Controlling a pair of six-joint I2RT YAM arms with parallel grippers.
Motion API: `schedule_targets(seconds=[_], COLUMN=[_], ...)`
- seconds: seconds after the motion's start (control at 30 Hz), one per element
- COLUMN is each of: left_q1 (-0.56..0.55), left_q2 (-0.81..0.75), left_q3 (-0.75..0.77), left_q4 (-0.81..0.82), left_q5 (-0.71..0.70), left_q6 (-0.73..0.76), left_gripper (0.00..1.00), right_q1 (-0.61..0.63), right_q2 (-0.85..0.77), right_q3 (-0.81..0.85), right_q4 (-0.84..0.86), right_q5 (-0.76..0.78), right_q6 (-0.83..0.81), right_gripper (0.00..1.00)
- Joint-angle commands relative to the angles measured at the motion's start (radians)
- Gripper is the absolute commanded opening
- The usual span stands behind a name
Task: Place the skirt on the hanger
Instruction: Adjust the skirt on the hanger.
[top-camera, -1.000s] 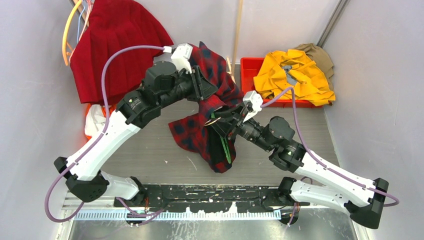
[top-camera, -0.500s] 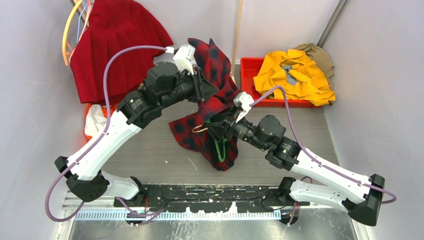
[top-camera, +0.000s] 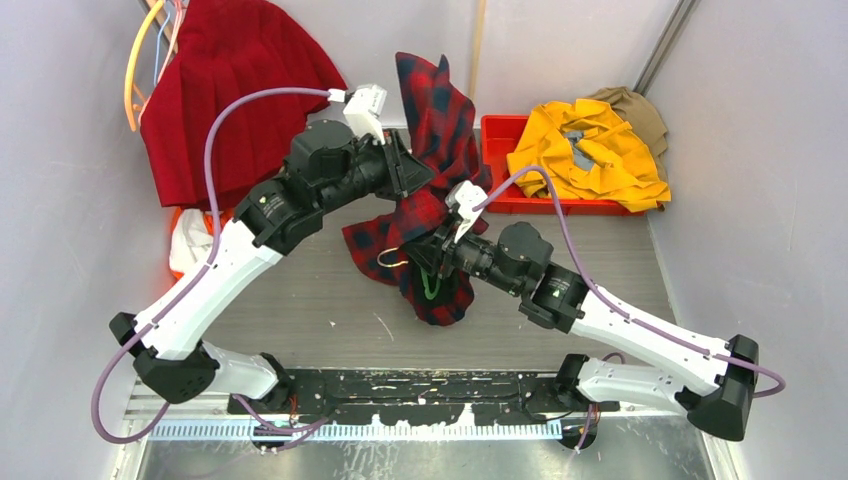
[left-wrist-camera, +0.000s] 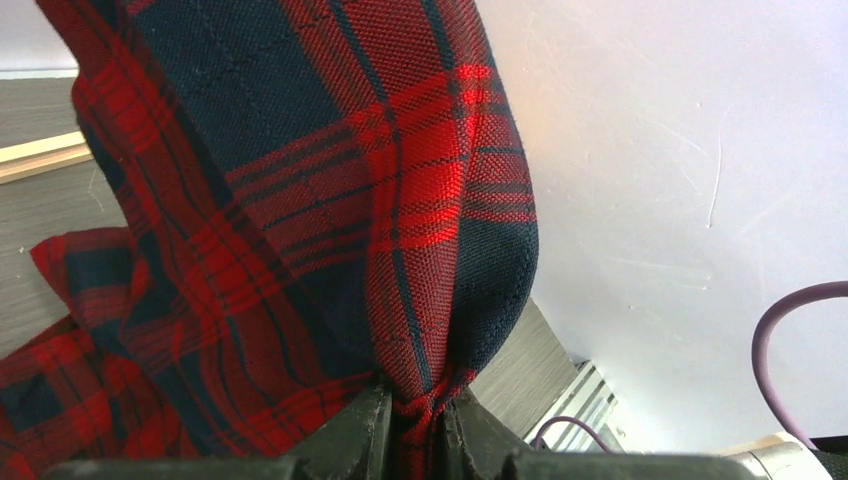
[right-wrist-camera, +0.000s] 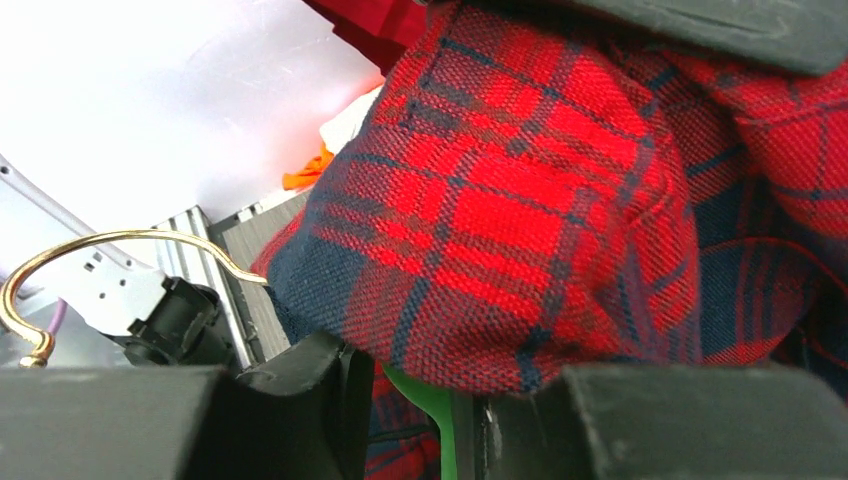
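Red-and-black plaid fabric of a crumpled skirt (top-camera: 420, 215) is held up over the middle of the table by both arms. The right gripper (right-wrist-camera: 405, 420) is closed on a green plastic hanger (right-wrist-camera: 425, 405) buried in that skirt, with a brass-coloured wire hook (right-wrist-camera: 100, 237) curving out beside it. Just beyond, the left gripper (left-wrist-camera: 415, 420) is pinched tight on a fold of the same skirt.

The bright-red pleated skirt (top-camera: 225, 90) is seen untouched at the far left corner, beside thin coloured hanger loops (top-camera: 129, 80). Which of these is the cream hanger cannot be told. Nothing of the task is judged done: the plaid skirt is still being put on the hanger.

A grey wood-grain tabletop (top-camera: 300, 310) is enclosed by plain pale walls (top-camera: 60, 200). A red plastic bin (top-camera: 495, 150) of yellow cloth (top-camera: 580, 150) is set far right.
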Motion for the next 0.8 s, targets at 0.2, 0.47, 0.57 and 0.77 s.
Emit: schedule_targets(seconds=[0.2, 0.47, 0.57, 0.77], left_q1=[-0.032, -0.044, -0.043, -0.044], left_q2=[0.026, 0.04, 0.038, 0.052], left_q3=[0.052, 0.042, 0.036, 0.037], left_q4=[0.065, -0.005, -0.059, -0.13], left_q5=[0.165, 0.2, 0.169, 0.144], left_q6=[-0.03, 0.005, 0.034, 0.063], left_gripper=[0.27, 0.45, 0.47, 0.42], right_q1=[-0.013, -0.012, -0.012, -0.012], right_q2=[0.011, 0.026, 0.013, -0.014], right_q3=[0.127, 0.201, 0.2, 0.169], right_q4=[-0.006, -0.055, -0.054, -0.002], right_q5=[0.029, 0.01, 0.017, 0.041], right_q6=[-0.153, -0.189, -0.194, -0.192], right_gripper=[0.01, 0.01, 0.01, 0.01])
